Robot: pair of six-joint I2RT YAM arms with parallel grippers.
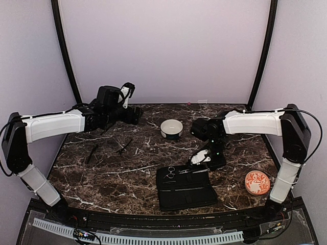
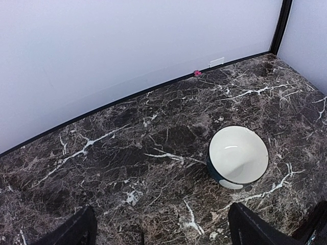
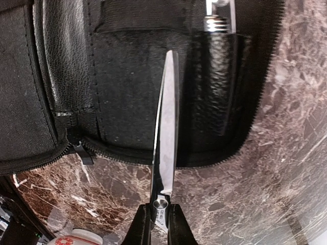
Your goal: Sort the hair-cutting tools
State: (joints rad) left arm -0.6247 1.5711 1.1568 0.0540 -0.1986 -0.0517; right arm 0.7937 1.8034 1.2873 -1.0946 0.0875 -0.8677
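Pinching scissors (image 3: 165, 127), right claw (image 3: 156, 227); overhead only faintly, perhaps.

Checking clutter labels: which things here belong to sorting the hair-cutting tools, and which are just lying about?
Job: held scissors; ring-handled scissors on the black case; black stick; second black stick.
Lying about: white bowl; orange patterned dish.

no lettering legible anywhere — not even on the scissors (image 3: 166, 127).
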